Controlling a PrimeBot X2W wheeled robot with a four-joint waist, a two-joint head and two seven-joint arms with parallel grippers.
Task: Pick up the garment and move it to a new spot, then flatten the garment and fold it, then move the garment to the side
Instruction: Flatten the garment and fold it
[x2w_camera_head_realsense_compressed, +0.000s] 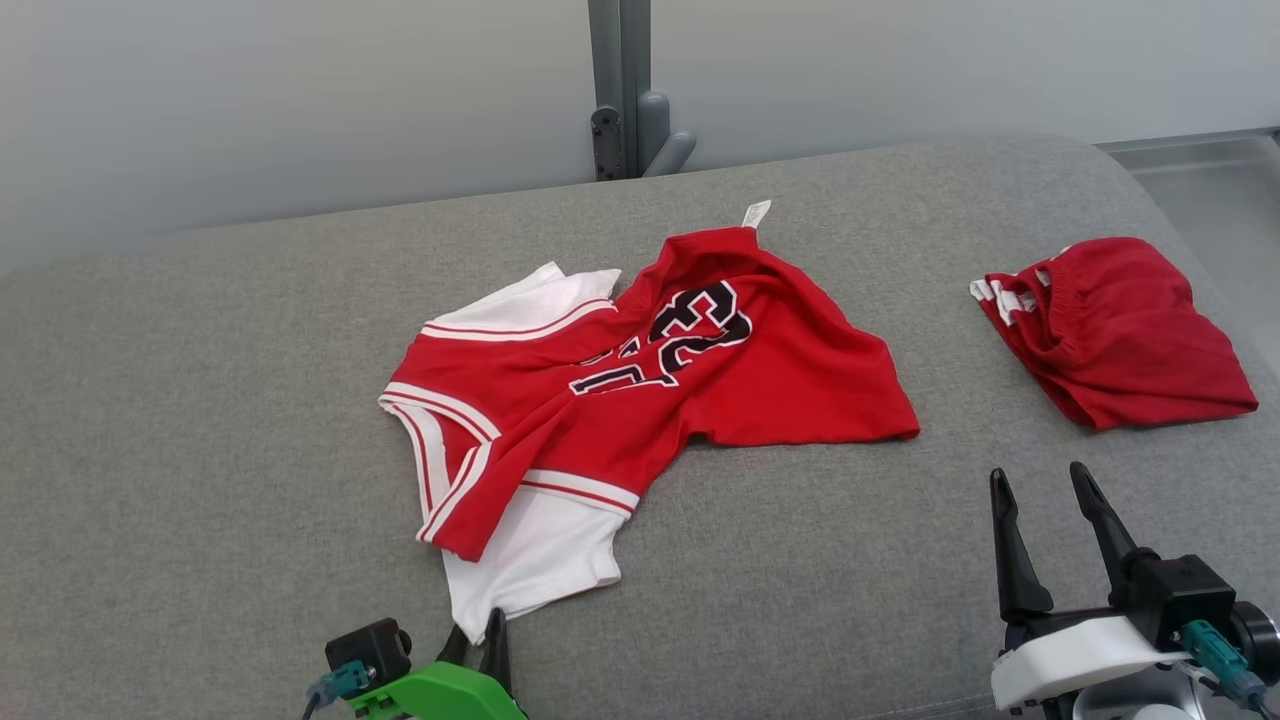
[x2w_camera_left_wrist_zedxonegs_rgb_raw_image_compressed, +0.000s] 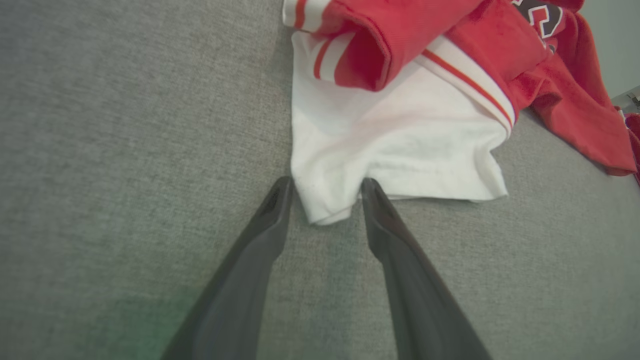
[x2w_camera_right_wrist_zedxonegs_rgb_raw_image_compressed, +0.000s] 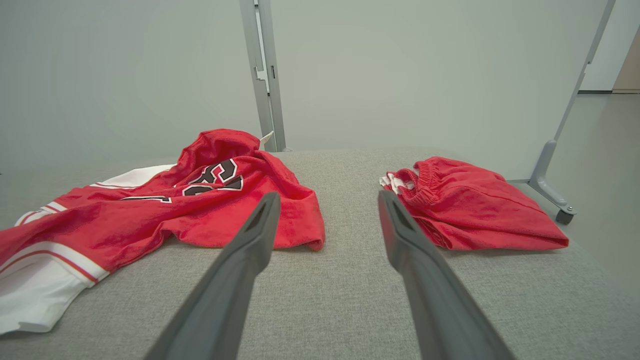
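The garment is a red jersey with black numbers and white sleeves, lying crumpled in the middle of the grey cushioned surface. Its near white sleeve points toward my left gripper. In the left wrist view, my left gripper stands open with the sleeve's corner between its fingertips, down at the fabric. My right gripper hovers open and empty at the lower right. In the right wrist view, the right gripper points between the jersey and a second red piece.
Red shorts with an elastic waistband lie bunched at the far right, also seen as red shorts in the right wrist view. A grey metal post stands behind the surface. A stand's wheeled foot sits off the right edge.
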